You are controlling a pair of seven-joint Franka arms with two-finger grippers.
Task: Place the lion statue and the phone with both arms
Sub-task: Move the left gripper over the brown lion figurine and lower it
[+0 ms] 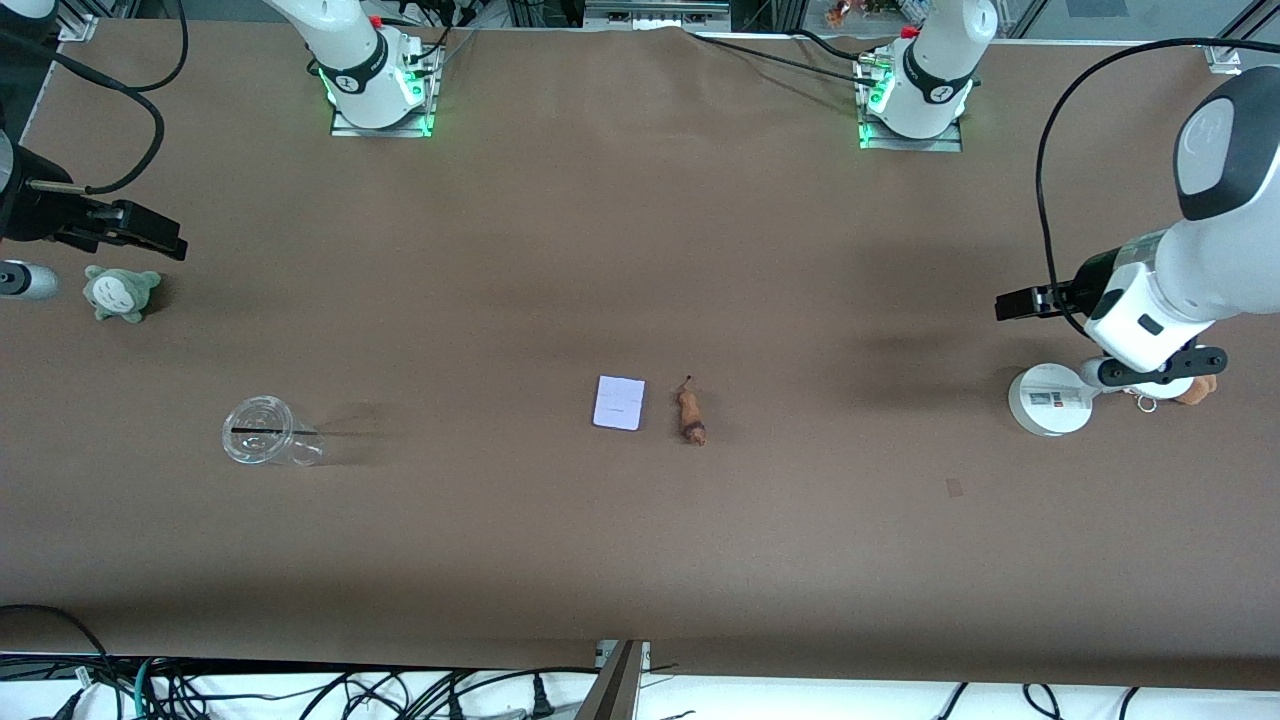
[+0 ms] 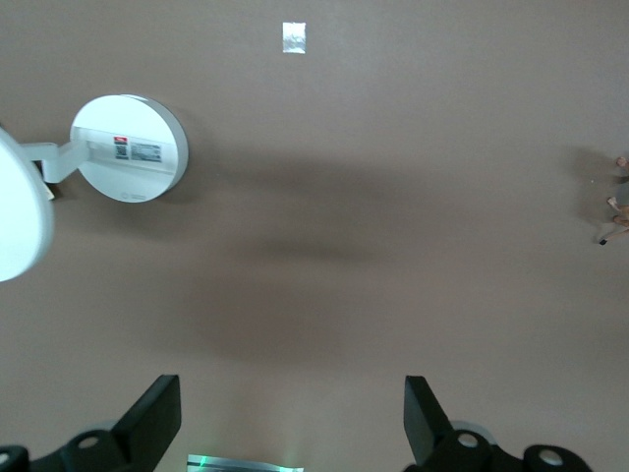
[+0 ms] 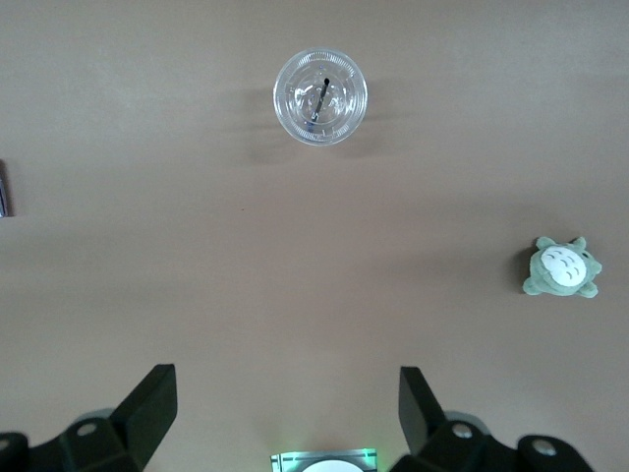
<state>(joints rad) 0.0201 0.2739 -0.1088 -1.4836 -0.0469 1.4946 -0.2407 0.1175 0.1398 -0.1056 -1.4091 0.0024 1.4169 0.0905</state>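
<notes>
- While both arms are high at the table's two ends, nothing is held: the left gripper [image 2: 293, 423] hangs with its fingers wide apart over bare brown table [image 1: 640, 250], and the right gripper [image 3: 285, 418] hangs the same way at its own end, though the left arm is already moving.
- Nearest the left gripper is the white round-based stand [image 1: 1048, 400], which sits on the table just under that arm's wrist; a small brown plush [image 1: 1197, 389] peeks out beside it, mostly hidden by the arm. Neither belongs to the task, and they look parked at the table's edge to stay out of the way.
- Nearest the right gripper is the grey-green plush toy [image 1: 120, 292], just beside the fingers as the front view shows them, though the gripper is in the air above it. Farther from that gripper, toward the front camera, a clear cup [image 1: 268, 432] lies on the table with a dark straw in it.
- About midway between the two grippers lie the task's two things: the phone [image 1: 620, 402] flat on the table, and the lion statue [image 1: 690, 413] just beside it, toward the left arm's end, on its side with its thin tail pointing toward the bases.
- That pairing probably suits one thing per arm: the lion for the left gripper, the phone for the right.
</notes>
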